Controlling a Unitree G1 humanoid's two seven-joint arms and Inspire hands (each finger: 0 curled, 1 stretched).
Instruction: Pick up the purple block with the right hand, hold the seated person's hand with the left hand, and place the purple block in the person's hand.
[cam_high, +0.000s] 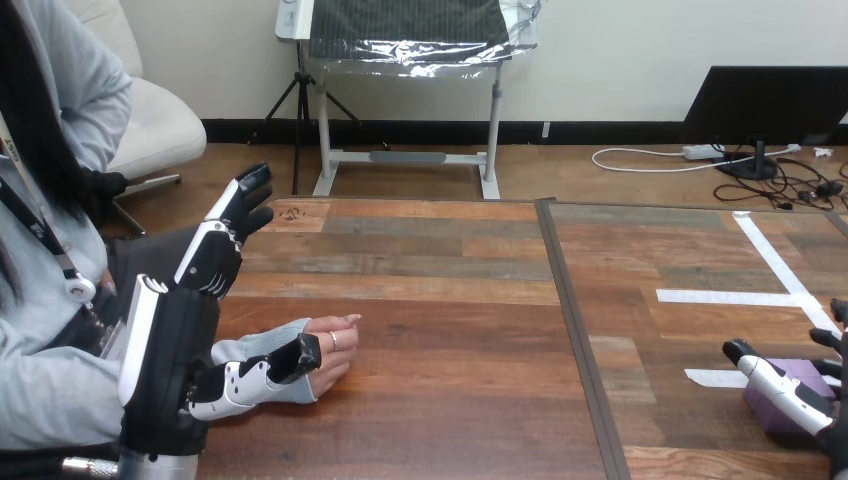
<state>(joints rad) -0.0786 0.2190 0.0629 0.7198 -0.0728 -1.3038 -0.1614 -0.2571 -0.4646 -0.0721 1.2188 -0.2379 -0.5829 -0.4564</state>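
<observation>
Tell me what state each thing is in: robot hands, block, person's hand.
Purple block: not yet gripped, on the table.
Person's hand: resting on the table, holding nothing.
Left hand: open, fingers straight, raised clear of the person's wrist.
Right hand: open at the purple block.

one camera rides on the robot's head and looks forward and down across the brown wooden plank counter (450, 300). it stands at the counter's near edge, high and close: the near edge drops below the frame, while the far edge runs across the upper middle. the robot's black-and-white left hand (185, 330) comes up by the near left corner and its right hand (790, 395) enters at the near right corner, so the lens sits between the arms.
</observation>
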